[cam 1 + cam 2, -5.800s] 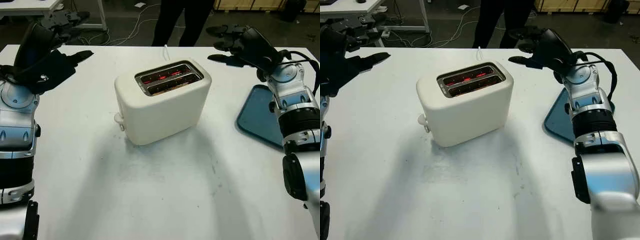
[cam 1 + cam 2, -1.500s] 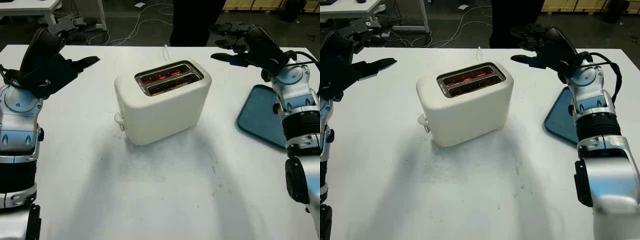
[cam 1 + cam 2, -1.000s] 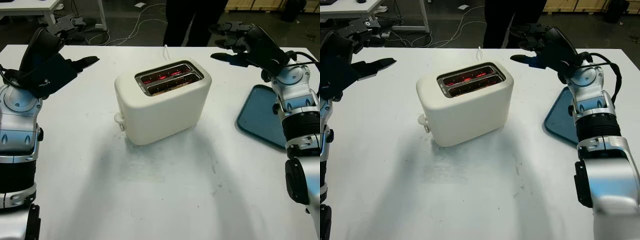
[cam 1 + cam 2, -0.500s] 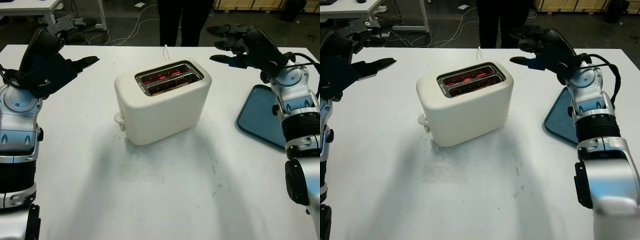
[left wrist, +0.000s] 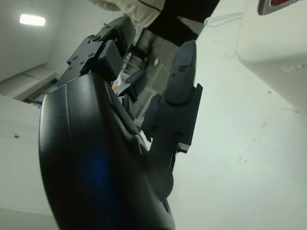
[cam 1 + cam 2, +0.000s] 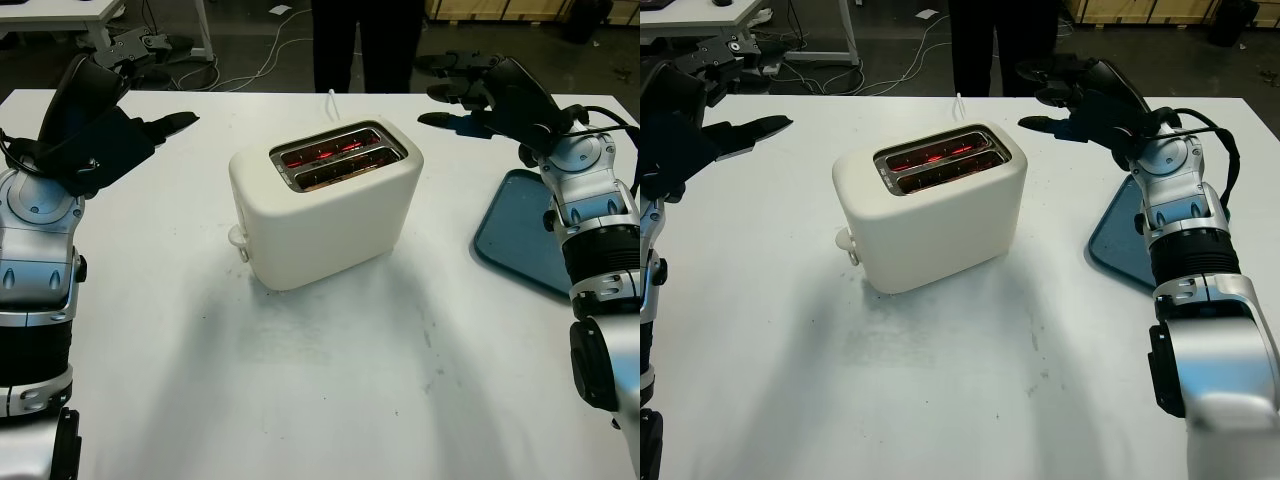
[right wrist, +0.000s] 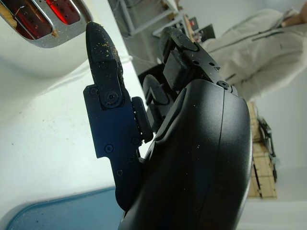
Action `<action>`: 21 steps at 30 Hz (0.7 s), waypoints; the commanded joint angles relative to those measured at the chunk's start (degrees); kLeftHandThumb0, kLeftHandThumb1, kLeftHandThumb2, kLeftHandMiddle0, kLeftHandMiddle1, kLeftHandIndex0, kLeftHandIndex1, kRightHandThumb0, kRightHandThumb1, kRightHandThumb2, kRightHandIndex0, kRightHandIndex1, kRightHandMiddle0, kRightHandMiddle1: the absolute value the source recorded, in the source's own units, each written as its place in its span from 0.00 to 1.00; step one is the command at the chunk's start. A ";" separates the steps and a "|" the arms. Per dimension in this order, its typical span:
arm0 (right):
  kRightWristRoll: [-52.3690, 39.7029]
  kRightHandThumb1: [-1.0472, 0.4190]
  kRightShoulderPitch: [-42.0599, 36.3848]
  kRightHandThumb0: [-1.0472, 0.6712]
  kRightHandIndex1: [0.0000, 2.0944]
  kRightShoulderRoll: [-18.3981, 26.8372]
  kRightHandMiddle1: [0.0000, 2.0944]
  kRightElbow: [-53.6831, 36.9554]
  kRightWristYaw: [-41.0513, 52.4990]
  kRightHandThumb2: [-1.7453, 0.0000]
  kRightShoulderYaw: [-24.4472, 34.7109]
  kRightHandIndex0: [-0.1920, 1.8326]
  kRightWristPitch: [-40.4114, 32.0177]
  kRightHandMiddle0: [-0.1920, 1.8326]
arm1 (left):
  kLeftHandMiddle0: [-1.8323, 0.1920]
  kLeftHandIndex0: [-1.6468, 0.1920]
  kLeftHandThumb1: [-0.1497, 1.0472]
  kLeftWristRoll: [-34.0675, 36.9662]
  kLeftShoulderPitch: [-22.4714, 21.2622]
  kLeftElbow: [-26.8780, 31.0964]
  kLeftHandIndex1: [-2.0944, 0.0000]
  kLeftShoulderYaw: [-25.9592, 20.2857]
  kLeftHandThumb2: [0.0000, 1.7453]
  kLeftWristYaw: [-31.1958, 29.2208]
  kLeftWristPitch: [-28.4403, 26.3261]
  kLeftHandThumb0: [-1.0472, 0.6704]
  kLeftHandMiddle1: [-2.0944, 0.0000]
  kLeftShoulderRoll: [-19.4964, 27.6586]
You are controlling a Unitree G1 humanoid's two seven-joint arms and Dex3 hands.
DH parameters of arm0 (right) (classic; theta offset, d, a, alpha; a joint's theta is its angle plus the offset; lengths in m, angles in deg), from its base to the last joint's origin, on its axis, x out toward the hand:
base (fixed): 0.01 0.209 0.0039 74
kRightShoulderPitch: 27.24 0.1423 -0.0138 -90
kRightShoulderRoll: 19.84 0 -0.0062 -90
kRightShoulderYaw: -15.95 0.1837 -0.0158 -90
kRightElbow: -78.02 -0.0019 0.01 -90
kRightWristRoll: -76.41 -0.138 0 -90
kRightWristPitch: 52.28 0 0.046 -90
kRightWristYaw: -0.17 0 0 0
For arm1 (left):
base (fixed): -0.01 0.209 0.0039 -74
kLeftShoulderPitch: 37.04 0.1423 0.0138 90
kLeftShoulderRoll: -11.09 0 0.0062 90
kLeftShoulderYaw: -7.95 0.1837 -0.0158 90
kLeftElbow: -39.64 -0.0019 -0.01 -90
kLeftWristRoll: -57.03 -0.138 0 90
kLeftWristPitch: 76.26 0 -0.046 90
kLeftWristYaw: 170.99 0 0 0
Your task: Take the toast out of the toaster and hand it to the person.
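The white toaster (image 6: 325,205) stands mid-table, its 2 slots glowing red; the toast sits down inside. The left hand (image 6: 95,125) and right hand (image 6: 500,95) hover open, empty, either side. Step: pre-reach. Next move likely requires popped-up toast; the person (image 6: 365,40) waits beyond the table.

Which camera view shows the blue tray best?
The left eye view: the blue tray lies at the table's right side, partly behind the right arm. The right eye view shows less; the right wrist view catches one corner.

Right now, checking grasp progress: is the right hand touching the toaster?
Apart. Left eye view shows bare table between the right hand and the toaster.
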 commanded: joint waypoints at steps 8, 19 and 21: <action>-0.62 0.09 0.07 0.28 0.00 -0.24 0.00 -0.43 -0.22 0.95 0.47 0.36 -0.82 0.35 | 0.85 0.71 0.89 -0.54 0.50 0.52 0.81 0.30 0.03 -0.02 0.11 0.45 0.54 0.38; -0.69 0.09 0.01 0.28 0.00 -0.34 0.00 -0.52 -0.31 0.96 0.50 0.36 -1.16 0.34 | 0.86 0.72 0.89 0.07 0.52 0.72 0.81 0.05 0.03 -0.11 -0.69 0.45 0.55 0.02; -0.39 0.09 -0.02 0.28 0.00 -0.24 0.00 -0.55 -0.49 0.96 0.32 0.36 -0.74 0.34 | 0.86 0.72 0.89 -0.12 0.52 0.84 0.81 0.16 0.03 -0.11 -0.90 0.45 0.55 0.12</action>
